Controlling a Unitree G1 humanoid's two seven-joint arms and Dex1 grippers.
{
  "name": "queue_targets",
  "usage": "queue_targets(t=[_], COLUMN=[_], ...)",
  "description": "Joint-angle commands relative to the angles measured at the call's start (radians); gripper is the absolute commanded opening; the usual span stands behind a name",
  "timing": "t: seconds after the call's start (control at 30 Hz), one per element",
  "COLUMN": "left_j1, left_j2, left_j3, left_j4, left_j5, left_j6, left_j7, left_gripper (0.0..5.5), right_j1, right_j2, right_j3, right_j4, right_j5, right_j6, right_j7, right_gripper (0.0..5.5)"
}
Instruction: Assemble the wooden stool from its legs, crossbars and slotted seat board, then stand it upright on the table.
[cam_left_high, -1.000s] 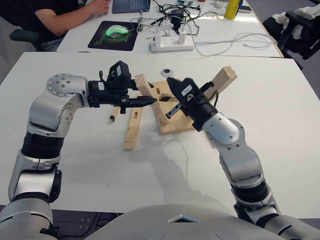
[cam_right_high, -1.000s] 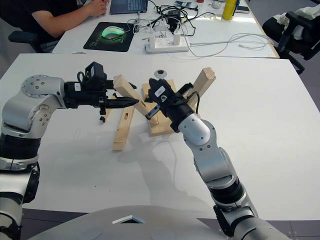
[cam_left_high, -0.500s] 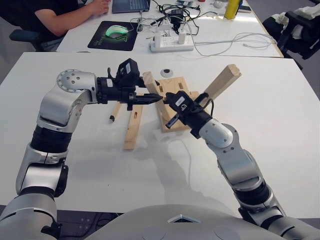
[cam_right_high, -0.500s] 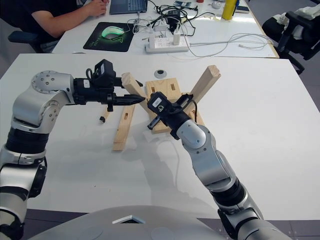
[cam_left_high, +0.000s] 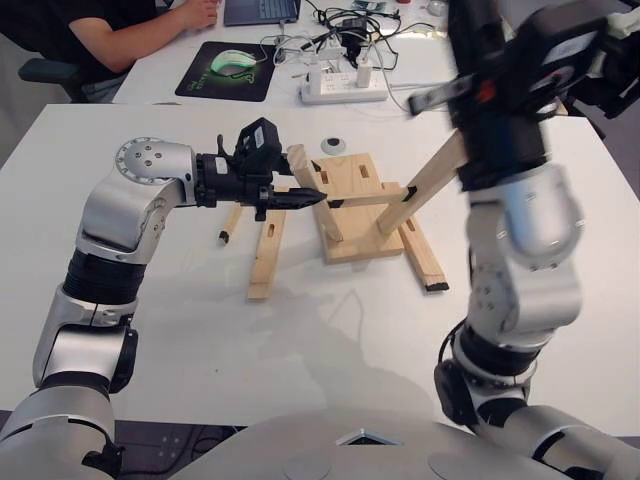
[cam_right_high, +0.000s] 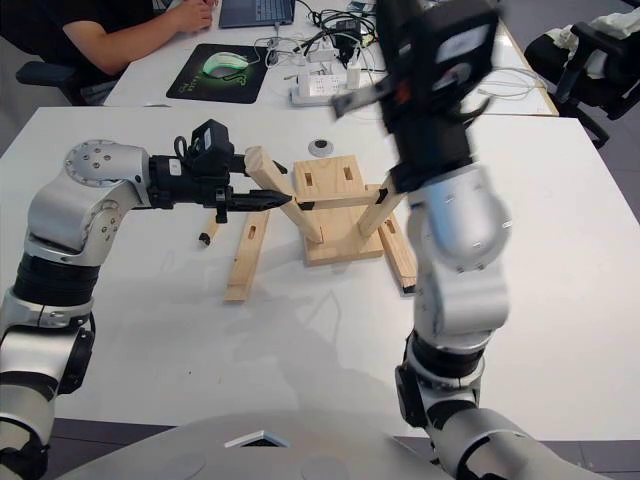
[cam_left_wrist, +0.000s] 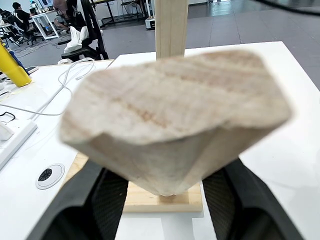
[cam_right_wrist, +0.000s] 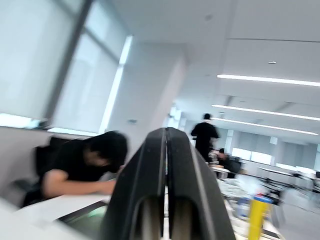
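Seat board (cam_left_high: 352, 212) lies flat on the surface (cam_left_high: 150, 330), slots facing up. Two legs stand tilted on it: the left leg (cam_left_high: 303, 170) leans away past the board's far-left corner, the right leg (cam_left_high: 428, 185) leans out past its far-right corner. Both lower ends meet the board face; can't tell if they're seated in slots. A crossbar (cam_left_high: 366, 199) runs between the two legs, above the board. Left tool (cam_left_high: 305, 197) comes in level from the board's left and is clamped on the left leg. In the left wrist view the wood end sits between the two black fingers (cam_left_wrist: 102, 200). Right tool (cam_right_wrist: 166, 135) is high above the board and well apart from it; its fingers are pressed together with nothing between them. Loose parts: a spare leg (cam_left_high: 421, 256) lies flat along the board's right edge, dark cap at its near end. A slotted leg (cam_left_high: 266, 255) lies flat just left of the board. A thin crossbar (cam_left_high: 230, 222) lies further left of that. A round grommet (cam_left_high: 334, 145) sits in the surface just behind the board.
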Motion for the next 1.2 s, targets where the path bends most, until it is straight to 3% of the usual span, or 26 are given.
queue_targets(t=[0.03, 0.17, 0.33, 0.4, 0.57, 0.67, 0.77, 0.97, 1.13, 1.2], left_j1=[0.025, 0.022, 0.000, -0.010, -0.059, -0.079, -0.081, -0.053, -0.048, -0.046], left_j2=[0.040, 0.048, 0.047, 0.046, -0.001, -0.036, -0.042, -0.012, -0.004, -0.002], left_j3=[0.000, 0.006, 0.003, -0.002, -0.040, -0.065, -0.067, -0.040, -0.029, -0.028], left_j4=[0.000, -0.004, 0.005, 0.009, -0.009, -0.033, -0.034, -0.039, -0.040, -0.039], left_j5=[0.022, 0.019, 0.020, 0.021, 0.012, 0.007, 0.011, 0.019, 0.021, 0.022], left_j6=[0.030, 0.040, 0.047, 0.049, 0.072, 0.092, 0.097, 0.101, 0.103, 0.102], left_j7=[-0.009, -0.014, -0.028, -0.034, -0.041, -0.038, -0.041, -0.043, -0.041, -0.043], left_gripper=[2.08, 2.08, 2.08, 2.08, 2.08, 2.08, 2.08, 2.08, 2.08, 2.08], right_j1=[0.048, 0.102, 0.128, 0.144, 0.247, 0.295, 0.296, 0.260, 0.287, 0.288], right_j2=[-0.103, -0.088, -0.062, -0.076, -0.110, -0.097, -0.087, -0.094, -0.066, -0.069], right_j3=[-0.192, -0.277, -0.279, -0.232, 0.053, 0.114, 0.078, -0.133, -0.203, -0.180], right_j4=[0.148, 0.211, 0.199, 0.175, 0.085, 0.046, 0.054, 0.116, 0.139, 0.141], right_j5=[0.034, 0.126, 0.249, 0.257, 0.279, 0.299, 0.297, 0.215, 0.244, 0.261], right_j6=[0.051, 0.130, 0.202, 0.215, 0.384, 0.449, 0.448, 0.295, 0.311, 0.326], right_j7=[-0.003, -0.009, 0.005, 0.016, 0.067, 0.057, 0.034, -0.082, -0.118, -0.106], right_gripper=[0.00, 0.00, 0.00, 0.00, 0.00, 0.00, 0.00, 0.00, 0.00, 0.00])
